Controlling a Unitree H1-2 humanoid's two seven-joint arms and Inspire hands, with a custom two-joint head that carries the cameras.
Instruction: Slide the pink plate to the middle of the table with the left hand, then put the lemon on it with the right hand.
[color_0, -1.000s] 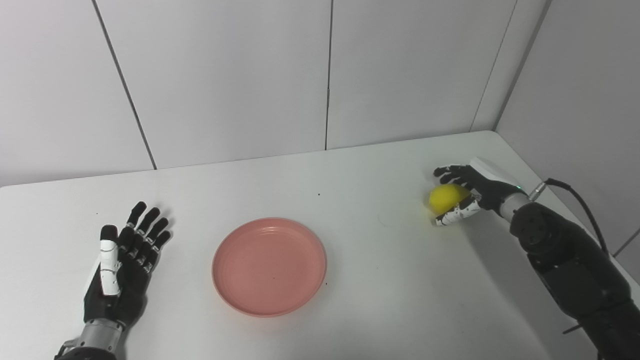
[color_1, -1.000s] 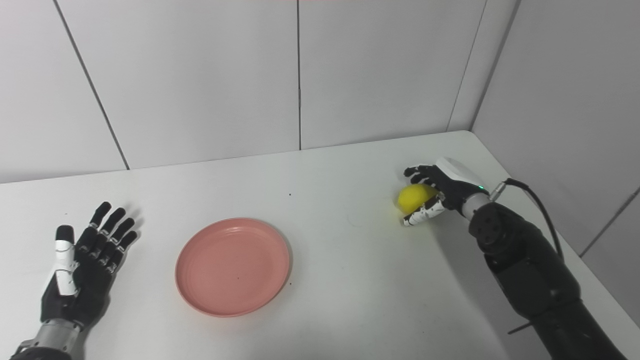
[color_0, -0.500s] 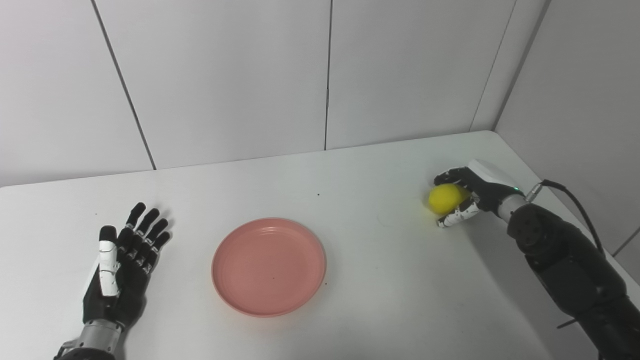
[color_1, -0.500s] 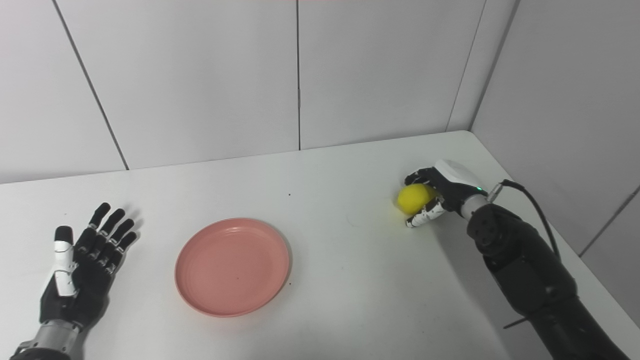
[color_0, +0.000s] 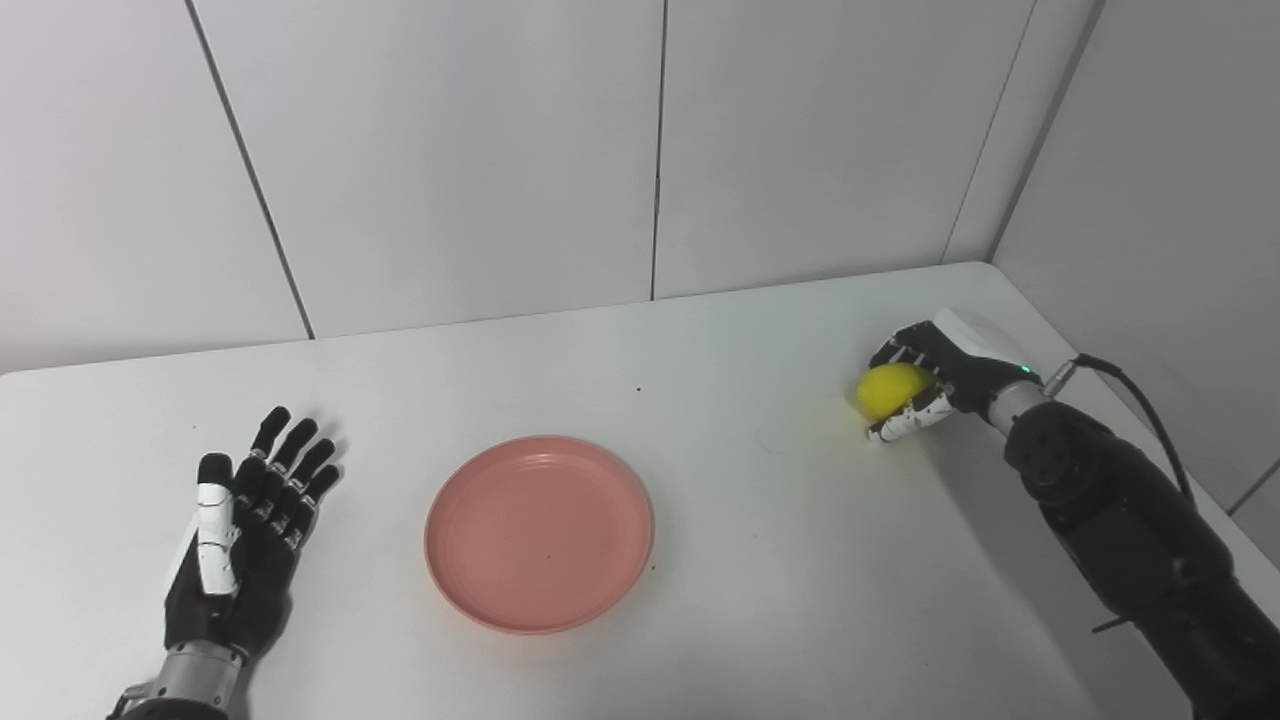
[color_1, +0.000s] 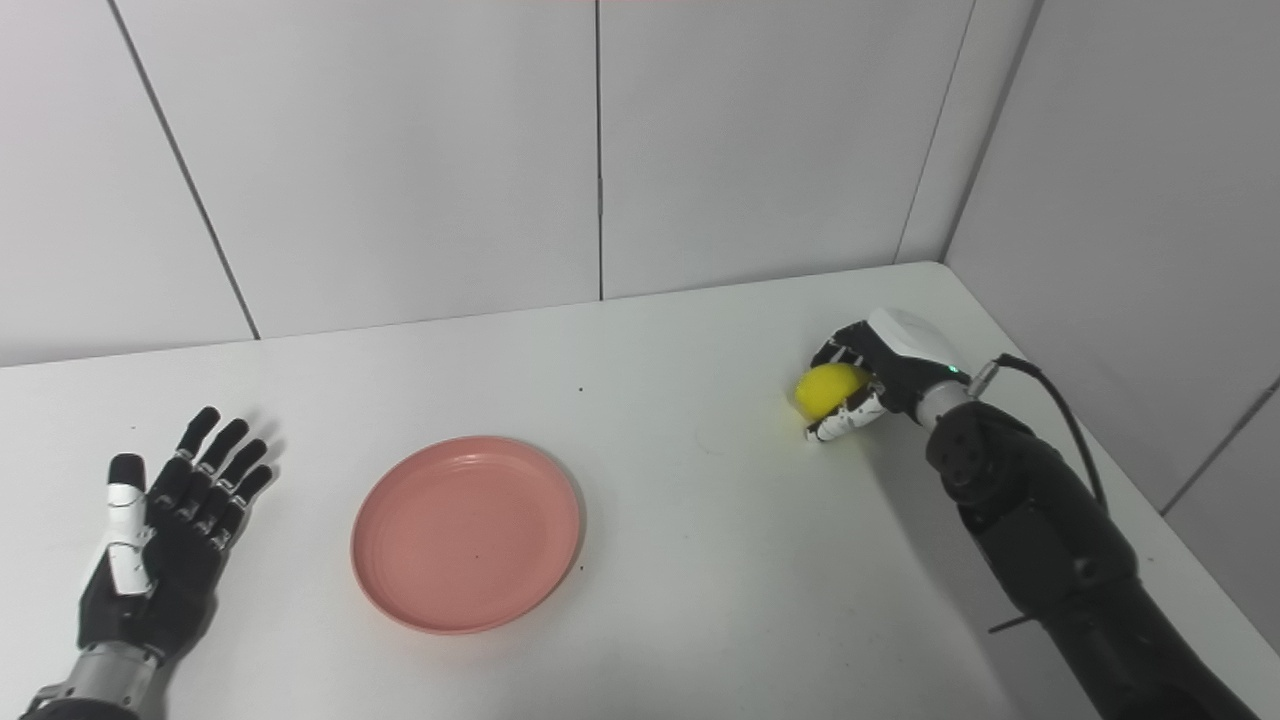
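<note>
The pink plate (color_0: 538, 531) lies flat near the middle of the white table (color_0: 700, 420), with nothing on it. A yellow lemon (color_0: 888, 389) is at the right side of the table, and my right hand (color_0: 935, 372) is shut on it, fingers curled over its top and thumb under its front. The lemon looks still on the table surface, though I cannot be sure. My left hand (color_0: 240, 530) rests palm up and open on the table's left side, well apart from the plate.
Grey wall panels stand behind the table and along its right edge, close to my right arm (color_0: 1120, 520). A black cable (color_0: 1150, 420) loops off the right wrist. The table's right edge runs just past the lemon.
The right hand's fingers have curled down from spread to closed around the lemon, and hand and lemon have shifted slightly. Plate and left hand have not moved.
</note>
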